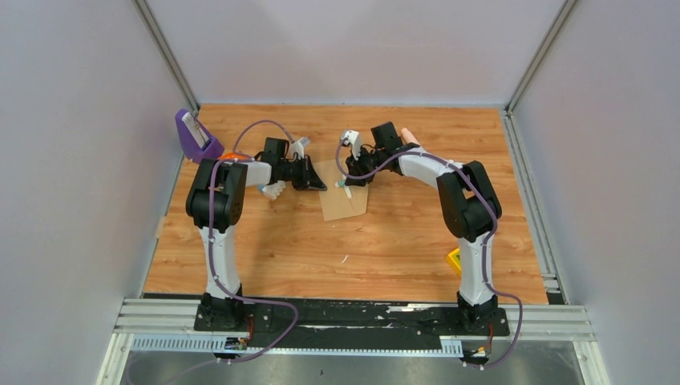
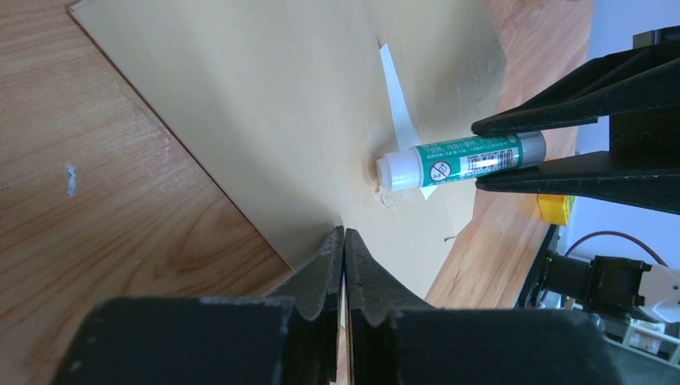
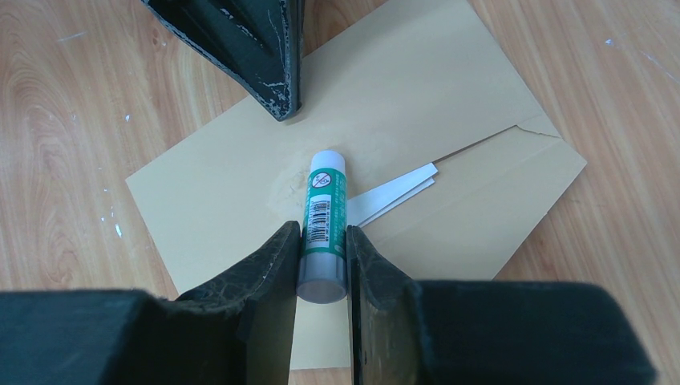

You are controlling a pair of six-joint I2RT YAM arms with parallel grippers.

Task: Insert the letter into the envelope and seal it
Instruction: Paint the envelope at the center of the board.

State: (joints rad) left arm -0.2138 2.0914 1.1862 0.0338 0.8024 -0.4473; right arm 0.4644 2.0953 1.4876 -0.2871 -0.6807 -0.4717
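Observation:
The tan envelope (image 1: 345,200) (image 3: 417,96) lies flat mid-table with its flap open. A white corner of the letter (image 3: 398,187) (image 2: 396,96) sticks out of its pocket. My right gripper (image 3: 322,231) (image 1: 350,181) is shut on a green-and-white glue stick (image 3: 324,210) (image 2: 457,160). The stick's white tip touches the flap beside a glue smear (image 3: 285,184). My left gripper (image 2: 344,233) (image 1: 318,184) is shut, with its tips pressed down on the flap just beyond the glue stick. In the right wrist view the left fingers (image 3: 261,56) stand at the top.
A purple holder (image 1: 195,136) stands at the back left, with an orange item (image 1: 230,154) beside the left arm. A small yellow block (image 1: 454,261) sits by the right arm's base. The table has walls on three sides. White flecks dot the wood (image 1: 345,258).

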